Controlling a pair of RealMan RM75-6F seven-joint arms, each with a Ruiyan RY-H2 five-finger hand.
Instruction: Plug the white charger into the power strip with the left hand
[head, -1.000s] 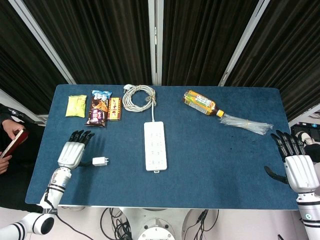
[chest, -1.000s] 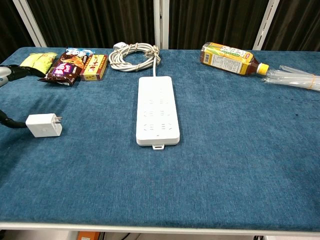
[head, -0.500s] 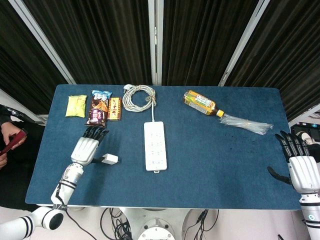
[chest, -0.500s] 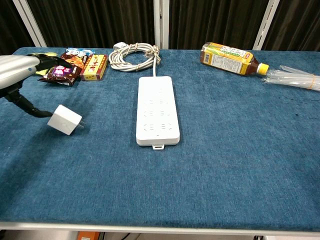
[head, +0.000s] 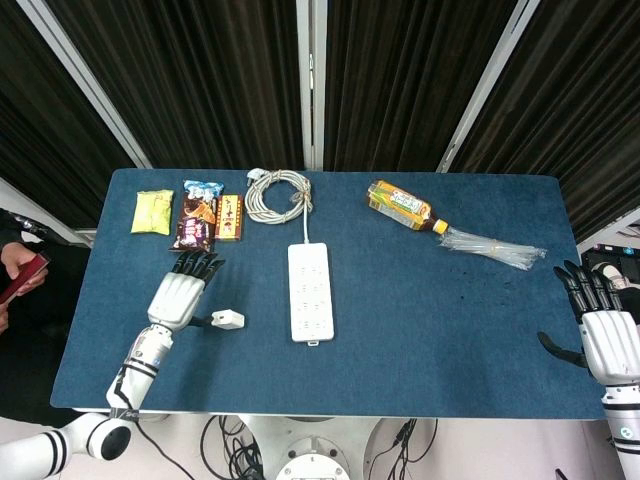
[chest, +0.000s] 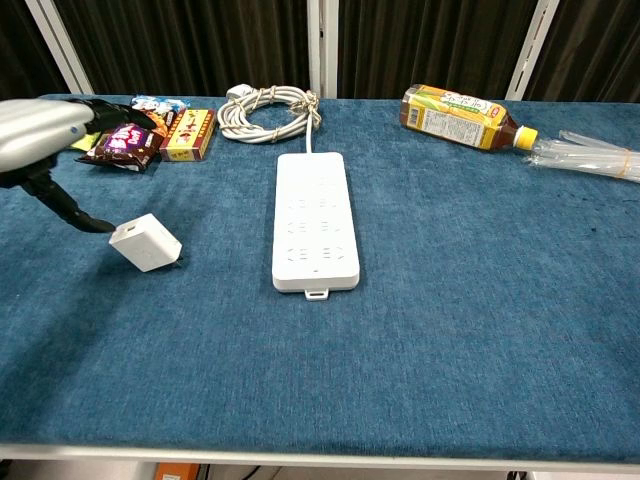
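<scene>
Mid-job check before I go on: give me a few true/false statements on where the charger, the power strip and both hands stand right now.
1. The white charger is plugged into the power strip. False: it sits apart from the strip, to its left.
2. The left hand has a finger touching the charger. True.
3. The right hand holds the bottle. False: it holds nothing, fingers apart, at the table's right edge.
4. The strip's cord lies coiled behind it. True.
5. Snack packets lie right of the strip. False: they lie to its left.
</scene>
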